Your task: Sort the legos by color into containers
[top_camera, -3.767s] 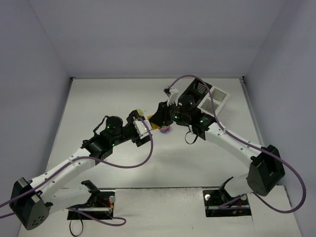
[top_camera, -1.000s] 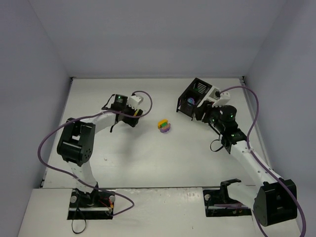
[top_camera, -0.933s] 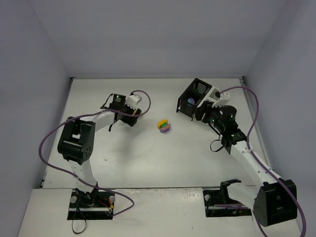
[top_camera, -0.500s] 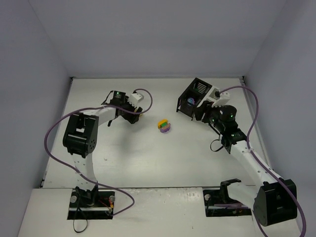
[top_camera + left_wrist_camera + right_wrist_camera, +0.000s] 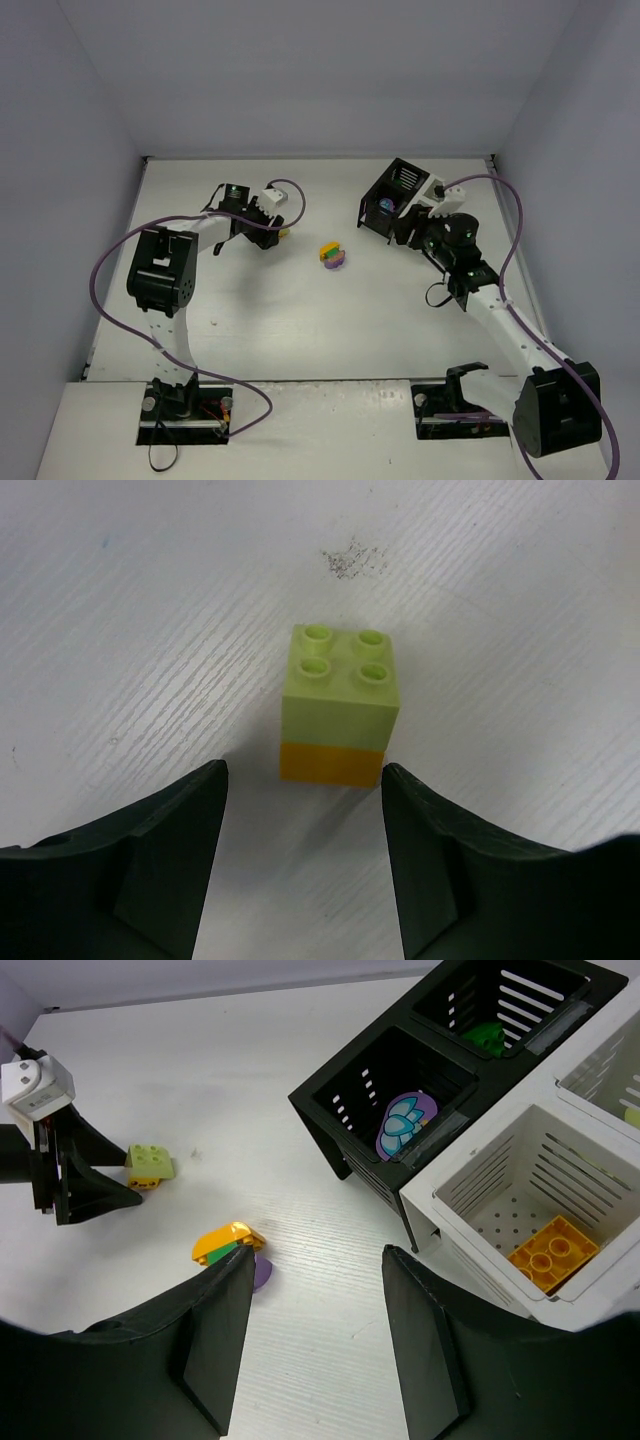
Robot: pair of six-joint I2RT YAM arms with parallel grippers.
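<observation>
A lime green brick stacked on an orange brick (image 5: pixel 340 705) stands on the table, just ahead of my open, empty left gripper (image 5: pixel 303 780); the stack also shows in the right wrist view (image 5: pixel 149 1165) and the top view (image 5: pixel 284 233). An orange, green and purple stack (image 5: pixel 332 254) lies mid-table, seen also in the right wrist view (image 5: pixel 230 1245). My right gripper (image 5: pixel 315 1290) is open and empty, beside the containers. The black bins (image 5: pixel 330 1110) hold a purple brick (image 5: pixel 405 1123) and a green brick (image 5: pixel 485 1035). A white bin (image 5: pixel 470 1150) holds an orange brick (image 5: pixel 550 1252).
The black bins (image 5: pixel 392 195) stand at the back right; my right arm covers the white half in the top view. Grey walls close the table on three sides. A dark smudge (image 5: pixel 350 560) marks the table beyond the lime stack.
Both grippers met at the table's centre 3.8 s ago and now stand apart. Over the last second the left arm's elbow swung right; its gripper stays by the lime stack.
</observation>
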